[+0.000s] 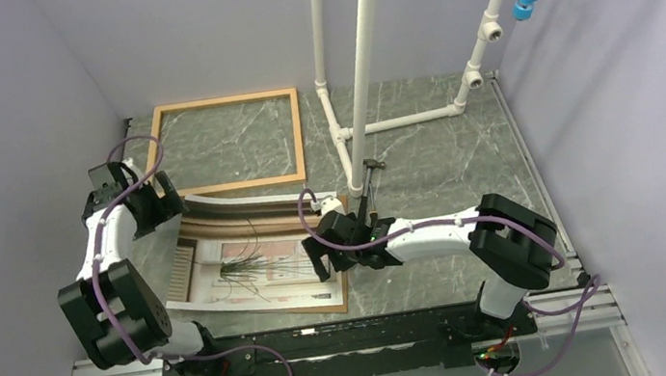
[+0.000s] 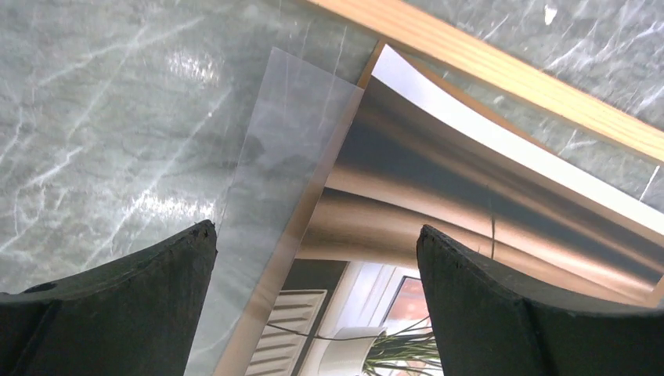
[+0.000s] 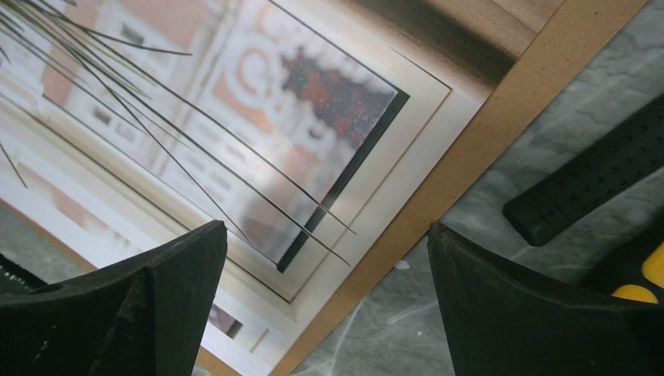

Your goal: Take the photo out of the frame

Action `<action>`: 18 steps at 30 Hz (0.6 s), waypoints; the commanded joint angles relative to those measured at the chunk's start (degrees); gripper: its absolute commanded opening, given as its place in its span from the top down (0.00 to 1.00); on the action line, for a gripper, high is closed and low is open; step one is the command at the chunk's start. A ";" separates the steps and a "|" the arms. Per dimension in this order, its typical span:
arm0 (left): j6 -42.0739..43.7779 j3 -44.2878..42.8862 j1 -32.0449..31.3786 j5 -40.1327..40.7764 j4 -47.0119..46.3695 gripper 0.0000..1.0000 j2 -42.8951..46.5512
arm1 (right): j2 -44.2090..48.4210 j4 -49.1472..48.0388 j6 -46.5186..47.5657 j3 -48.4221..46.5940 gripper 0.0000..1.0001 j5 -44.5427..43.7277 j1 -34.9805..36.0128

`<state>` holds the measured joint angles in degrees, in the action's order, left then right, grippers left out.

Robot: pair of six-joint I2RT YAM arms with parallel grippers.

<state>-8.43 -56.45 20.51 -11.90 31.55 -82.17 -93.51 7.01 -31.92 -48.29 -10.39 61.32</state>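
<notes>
Top external view: photo point(image 1: 252, 267) lying loose, near-left part of tabletop point(image 1: 441, 154).
Photo rests on brown backing board point(image 3: 485, 133), far edge curled up; right fingers point(image 3: 548, 313) apart above its right edge; left fingers point(image 2: 110, 313) apart above clear sheet point(image 2: 274, 157); frame point(image 1: 222, 100) flat, far-left corner.

Counter point(image 1: 460, 152): grey-green marble.
White pipes point(image 1: 362, 67): upright at back.
Backing board point(image 3: 479, 133): brown, on counter.
Clear sheet point(image 2: 270, 164): flat on counter.

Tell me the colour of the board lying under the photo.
Plain light brown, no pattern. The backing board shows best in the right wrist view, under the photo.
</notes>
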 commanded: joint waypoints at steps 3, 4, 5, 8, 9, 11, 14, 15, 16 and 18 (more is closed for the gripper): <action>-2.25 -2.90 -1.02 1.50 0.80 0.01 -4.45 | 1.07 -6.05 -0.97 -2.24 0.00 4.70 0.23; -2.48 -4.05 -1.05 3.83 2.62 0.01 -5.81 | 0.98 -5.22 -1.14 -2.47 0.00 4.31 0.19; -2.62 -4.81 -1.01 5.37 3.52 0.01 -6.90 | 0.78 -4.33 -1.27 -2.82 0.00 3.72 0.07; -4.23 -6.51 -1.03 11.46 6.22 0.01 -8.99 | 0.57 -1.19 -1.64 -3.22 0.00 1.85 -0.68; -4.70 -7.15 -1.01 14.64 6.96 0.01 -9.27 | 0.72 -0.64 -1.69 -2.92 0.00 1.63 -1.18; -5.68 -7.66 -1.00 19.00 7.83 0.01 -8.90 | 1.39 -0.31 -2.27 -1.93 0.00 1.92 -2.65; -6.89 -7.63 -1.05 22.25 8.29 0.01 -7.50 | 1.68 -0.51 -3.12 -0.73 0.00 3.37 -4.42; -7.09 -7.38 -1.01 23.34 8.22 0.01 -6.69 | 1.67 -0.26 -3.34 -0.67 0.00 3.52 -4.82; -7.40 -7.15 -1.01 24.59 8.18 0.01 -5.53 | 1.68 0.17 -3.59 -0.60 0.00 3.29 -5.15; -7.87 -6.74 -1.05 26.37 8.35 0.01 -3.56 | 1.92 0.56 -4.25 -0.25 0.00 2.77 -5.32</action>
<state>-13.98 -61.65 19.62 7.25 38.65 -91.22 -93.49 7.33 -34.24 -48.88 -7.57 56.84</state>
